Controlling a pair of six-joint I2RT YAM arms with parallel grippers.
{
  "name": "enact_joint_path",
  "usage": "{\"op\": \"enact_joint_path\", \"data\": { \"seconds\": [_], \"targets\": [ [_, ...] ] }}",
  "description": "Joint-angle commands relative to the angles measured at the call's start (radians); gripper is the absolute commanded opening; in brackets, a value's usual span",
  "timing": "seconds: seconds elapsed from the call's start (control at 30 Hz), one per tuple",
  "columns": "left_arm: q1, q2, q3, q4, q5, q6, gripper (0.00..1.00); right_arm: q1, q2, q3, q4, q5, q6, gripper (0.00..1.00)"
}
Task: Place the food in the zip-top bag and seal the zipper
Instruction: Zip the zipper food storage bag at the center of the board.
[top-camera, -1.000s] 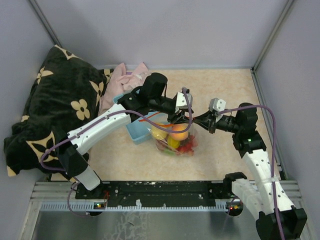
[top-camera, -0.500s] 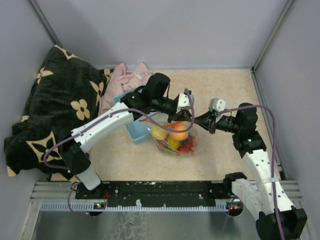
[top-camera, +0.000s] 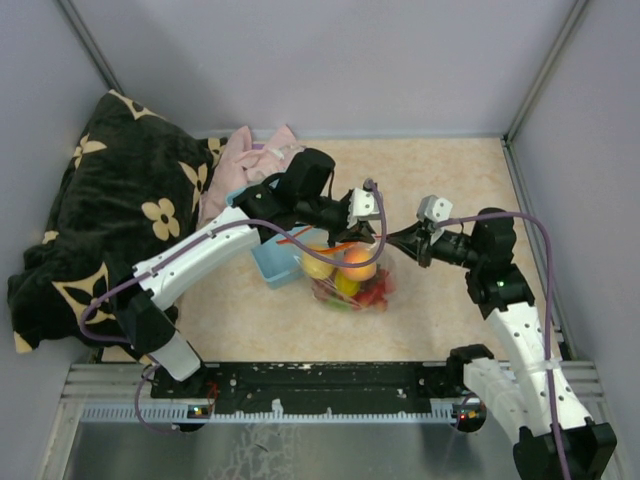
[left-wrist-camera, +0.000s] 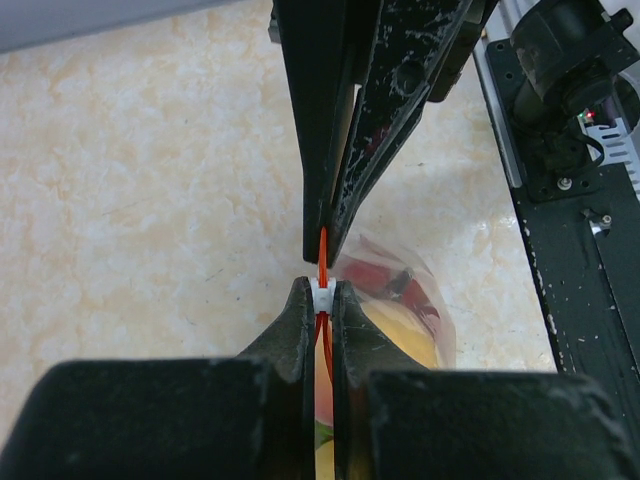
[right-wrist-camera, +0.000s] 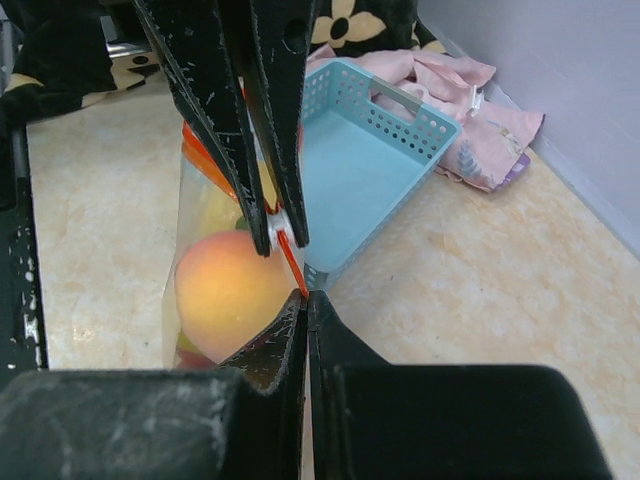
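Broadly, one black plush blanket (top-camera: 100, 220) with cream flowers lies heaped at the left of the mottled beige table (top-camera: 450, 180); one crumpled pink cloth (top-camera: 245, 160) sits behind one light-blue basket (right-wrist-camera: 370, 150), a rigid rectangle with perforated walls; just beside the basket stands one clear, floppy bag (right-wrist-camera: 195, 215), held up between two grippers; inside it show one smooth, round orange peach (right-wrist-camera: 225, 290), two yellow pieces (top-camera: 318, 266) and one red lump (top-camera: 375, 293); anything more is too blurred to count; the left gripper (left-wrist-camera: 321, 288) is pinched tight on the one small white slider (left-wrist-camera: 321, 293); the right gripper (right-wrist-camera: 305, 300) is clamped on the thin red-orange zipper (left-wrist-camera: 323, 250) along the bag's top edge, just beyond the slider.
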Motion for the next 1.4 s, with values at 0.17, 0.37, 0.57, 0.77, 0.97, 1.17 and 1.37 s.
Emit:
{"op": "enact_joint_path", "data": {
  "seconds": [0.17, 0.37, 0.57, 0.77, 0.97, 1.17, 1.37],
  "targets": [
    [0.032, -0.084, -0.036, -0.102, -0.048, 0.010, 0.00, 0.000, -0.027, 0.070, -0.001, 0.075, 0.004, 0.00],
    [0.039, -0.113, -0.077, -0.117, -0.105, 0.019, 0.00, 0.001, -0.034, 0.074, -0.026, 0.094, 0.015, 0.00],
    [0.038, -0.099, -0.025, -0.123, -0.028, 0.009, 0.00, 0.010, -0.003, 0.091, -0.043, -0.037, 0.006, 0.24],
    [0.030, -0.079, 0.017, -0.128, -0.001, 0.009, 0.00, 0.056, 0.020, 0.082, 0.031, -0.063, -0.031, 0.48],
    [0.020, -0.066, 0.022, -0.135, 0.001, 0.009, 0.00, 0.092, 0.124, 0.119, 0.074, -0.107, -0.060, 0.48],
    [0.016, -0.061, 0.027, -0.134, -0.001, 0.012, 0.00, 0.124, 0.181, 0.145, 0.067, -0.121, -0.088, 0.40],
    [0.015, -0.053, 0.027, -0.136, -0.001, 0.015, 0.00, 0.125, 0.199, 0.153, 0.071, -0.125, -0.086, 0.27]
  ]
}}
